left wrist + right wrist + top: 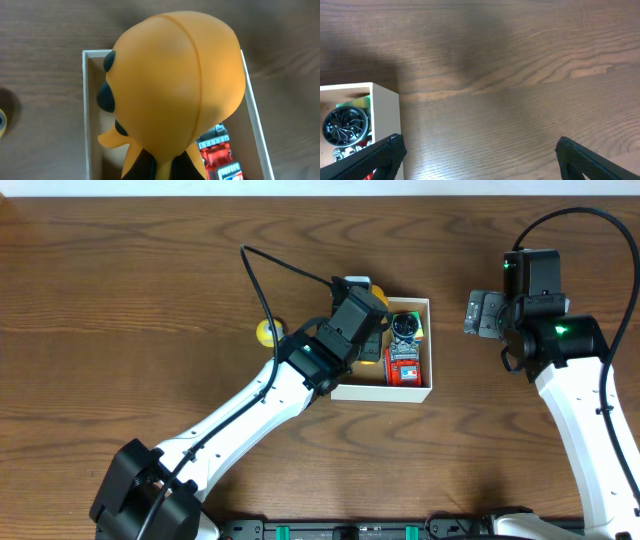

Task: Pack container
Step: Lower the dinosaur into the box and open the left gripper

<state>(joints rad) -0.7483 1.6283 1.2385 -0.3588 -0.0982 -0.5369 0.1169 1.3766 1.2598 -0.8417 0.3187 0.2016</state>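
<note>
1. One container (400, 392) noted mid-table: square, shallow, white walls, white floor. Sits on the wood table (120, 270).
2. Over the container's left part: left gripper (362, 315), clenched on a lower limb of an orange toy (175, 75).
3. Same orange toy: round, dark spots down one side. Fills the left wrist view and hides most of the container floor beneath. Touching the floor or not: cannot tell.
4. Inside the container, right half: red toy truck (404, 366) toward the robot's side, black finned wheel (404, 326) toward the far wall, green piece (362, 102) just beside the wheel.
5. Over bare table to the right of the container, apart from it: right gripper (478, 315), released, fingers wide apart, holding nothing.
6. On the table just left of the container, outside it: yellow round thing (267, 332).
</note>
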